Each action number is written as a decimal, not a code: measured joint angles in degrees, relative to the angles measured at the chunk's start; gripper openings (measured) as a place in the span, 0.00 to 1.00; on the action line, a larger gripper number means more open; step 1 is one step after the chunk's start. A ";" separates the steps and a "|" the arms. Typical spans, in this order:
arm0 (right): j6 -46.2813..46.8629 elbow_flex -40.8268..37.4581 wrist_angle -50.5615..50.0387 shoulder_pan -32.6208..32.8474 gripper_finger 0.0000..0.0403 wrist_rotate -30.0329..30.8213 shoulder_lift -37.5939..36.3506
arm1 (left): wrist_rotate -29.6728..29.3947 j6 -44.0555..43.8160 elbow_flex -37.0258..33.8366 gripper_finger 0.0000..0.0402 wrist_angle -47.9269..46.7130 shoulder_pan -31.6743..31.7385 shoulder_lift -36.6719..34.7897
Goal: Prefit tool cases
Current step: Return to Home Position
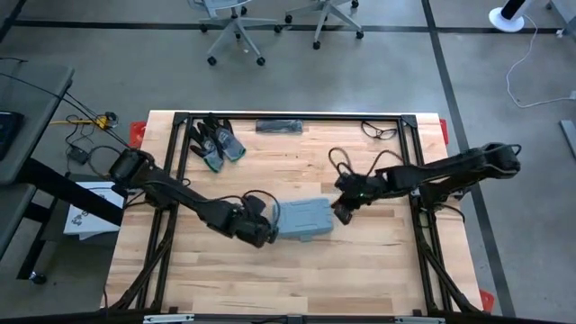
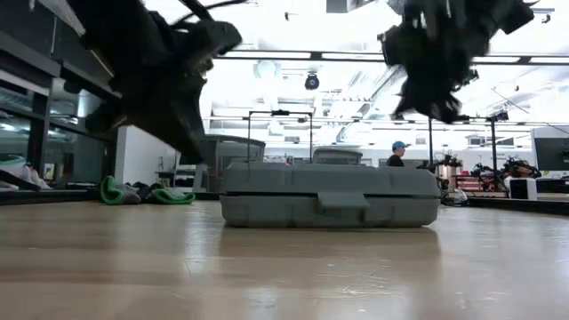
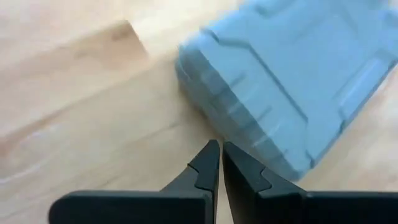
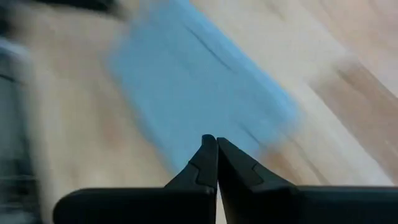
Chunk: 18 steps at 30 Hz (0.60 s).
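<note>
The blue-grey tool case (image 1: 304,219) lies shut and flat on its broad side in the middle of the wooden table, with its latch tab facing the near edge (image 2: 336,199). My left gripper (image 1: 270,225) is shut, with its tips (image 3: 221,144) just off the case's left end (image 3: 205,93), a little above the table (image 2: 197,151). My right gripper (image 1: 340,214) is shut too. It hangs above the case's right end (image 2: 436,111), clear of the lid (image 4: 205,81).
A pair of dark and green gloves (image 1: 216,142) lies at the table's far left. A flat black object (image 1: 279,126) and a pair of glasses (image 1: 380,131) lie along the far edge. The near half of the table (image 1: 297,279) is bare wood. A person (image 2: 397,153) stands far behind.
</note>
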 joint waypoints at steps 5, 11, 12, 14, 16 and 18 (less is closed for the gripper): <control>-0.25 -2.71 29.88 -0.56 0.00 -11.01 1.06 | -9.56 -0.87 -8.11 0.03 17.61 -2.90 -6.95; 8.61 -6.49 62.37 -0.55 0.00 -22.43 12.27 | -12.18 13.07 -19.37 0.03 54.59 -5.79 -11.54; 9.49 -6.47 66.77 -0.55 0.00 -24.28 14.53 | -12.00 15.32 -20.45 0.04 59.51 -6.01 -11.67; 11.14 -6.14 74.26 -0.57 0.00 -27.70 18.88 | -11.94 18.90 -21.76 0.04 66.11 -6.43 -11.70; 12.02 -5.36 79.82 -0.63 0.00 -29.52 22.99 | -12.03 21.00 -21.89 0.04 68.96 -6.54 -11.70; 11.73 -4.47 81.80 -0.66 0.00 -30.18 26.67 | -12.01 21.81 -21.89 0.04 70.08 -6.51 -11.70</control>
